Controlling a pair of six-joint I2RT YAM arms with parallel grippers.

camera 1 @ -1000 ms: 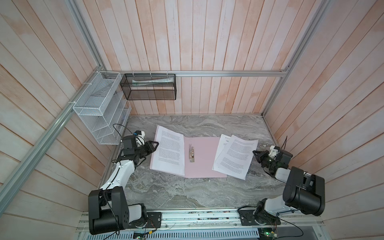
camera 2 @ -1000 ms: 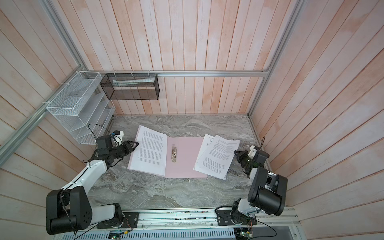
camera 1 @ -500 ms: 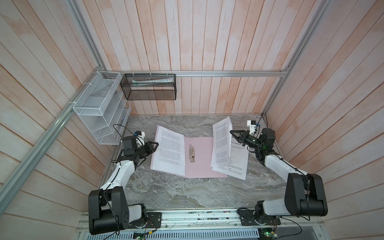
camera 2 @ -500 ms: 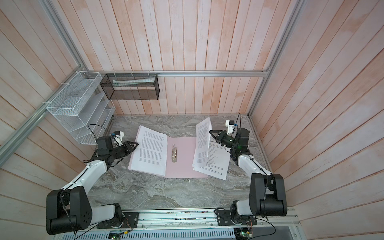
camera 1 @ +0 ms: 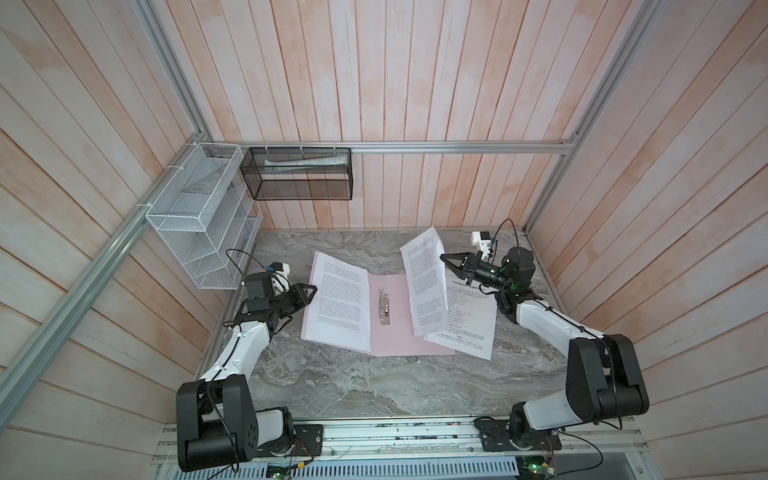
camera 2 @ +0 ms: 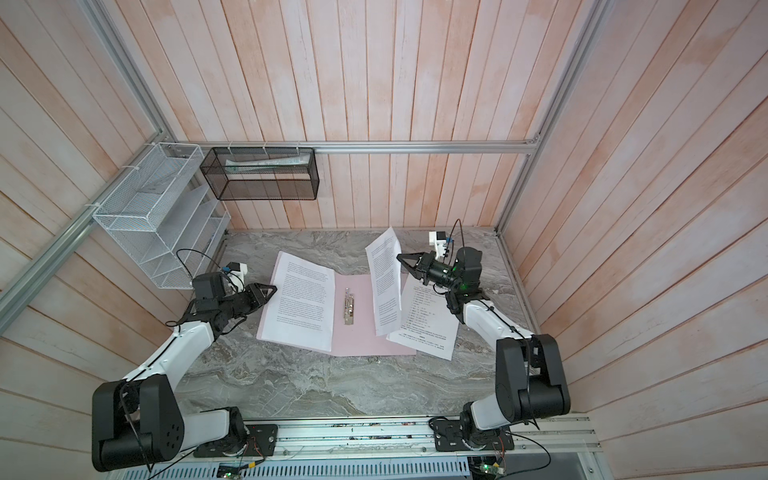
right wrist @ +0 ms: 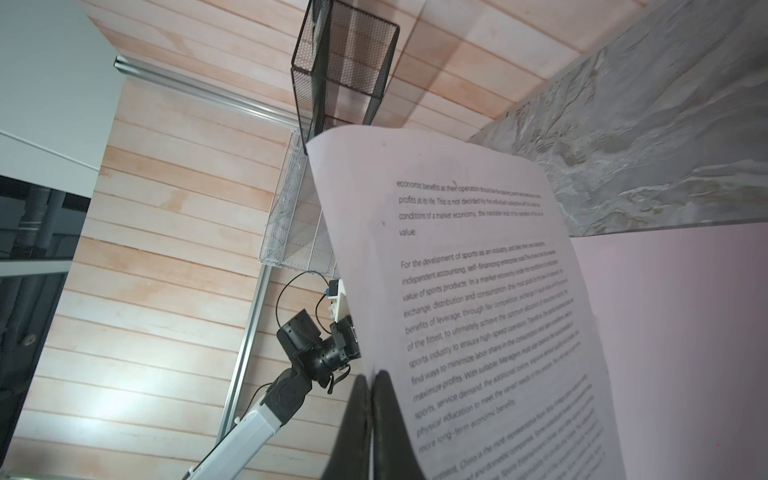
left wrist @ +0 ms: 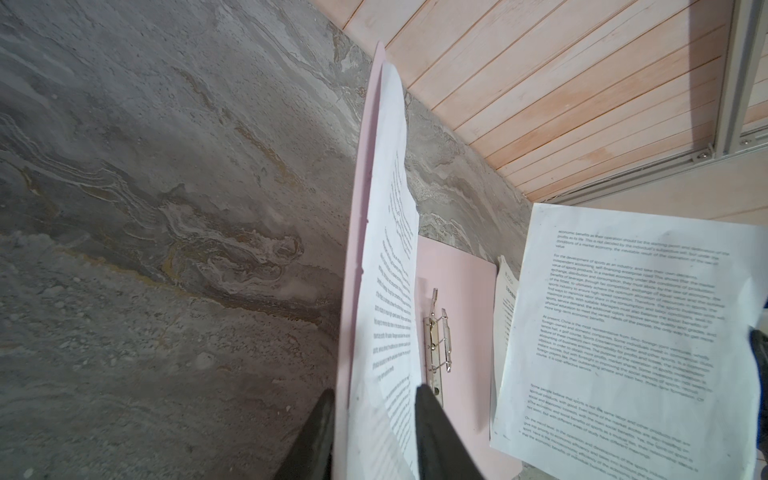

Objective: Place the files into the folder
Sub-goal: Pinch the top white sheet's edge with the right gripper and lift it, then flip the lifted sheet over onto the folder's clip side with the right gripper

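Pink card, the folder [camera 1: 390, 338] lies open on the marble surface [camera 1: 353, 386], with a silver clip [camera 1: 383, 307] at its spine. My right hand [camera 1: 444, 259] is pinched tight on the lifted sheet [camera 1: 424, 282], which stands over the folder's right half. The flat sheet [camera 1: 469, 328] lies beneath it, overhanging the folder's right edge. My left hand [camera 1: 312, 289] straddles the raised left flap and the left sheet [camera 1: 338, 303], fingers narrowly apart. Whether they grip, I cannot tell.

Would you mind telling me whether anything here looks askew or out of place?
Yes: one printed white paper sheet lies skewed, overhanging the right edge of the open pale pink card folder onto the grey marble table; it is not squared inside.
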